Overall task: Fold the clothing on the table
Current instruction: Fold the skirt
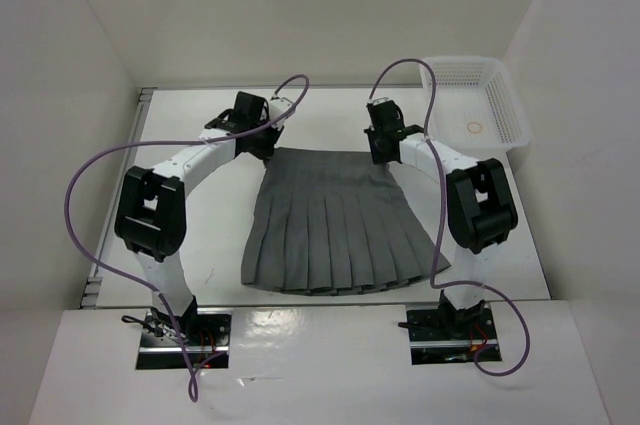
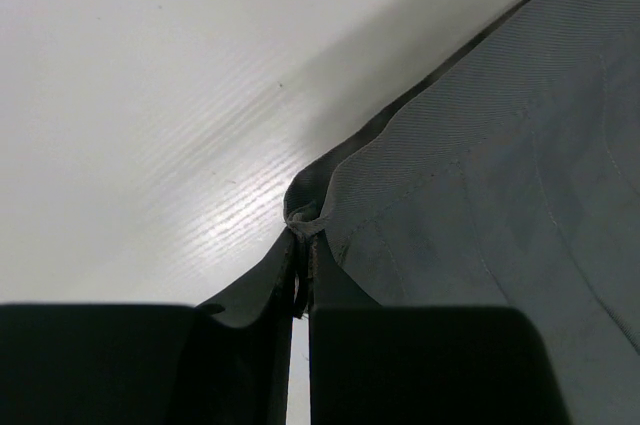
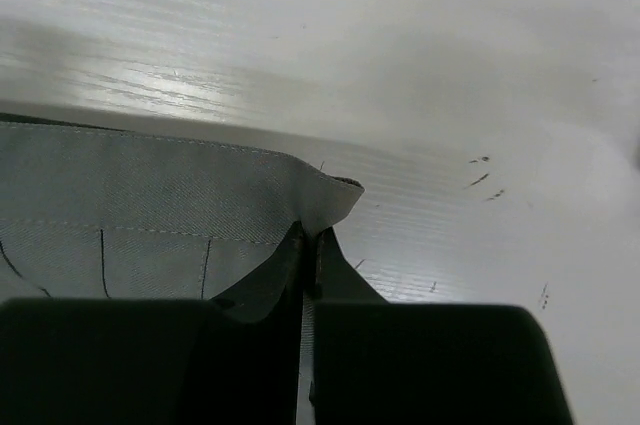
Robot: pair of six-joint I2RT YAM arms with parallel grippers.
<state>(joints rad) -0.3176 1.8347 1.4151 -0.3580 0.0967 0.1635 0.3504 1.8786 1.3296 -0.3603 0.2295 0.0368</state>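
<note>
A white mesh basket (image 1: 508, 105) sits at the far right, a small orange ring (image 1: 474, 127) inside.

open table (image 1: 220, 235) left of skirt (image 1: 335, 225), basket (image 1: 465, 85) blocking far right corner

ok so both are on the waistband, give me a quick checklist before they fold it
1. left gripper shut on a waistband corner of the skirt: ok
2. right gripper shut on the other corner: ok
3. waistband held up off the table, pleats spread: ok
4. hem fully on the table: ok
5. basket apart from the skirt: ok
6. pinch deep enough to hold through a lift: cannot tell
</note>
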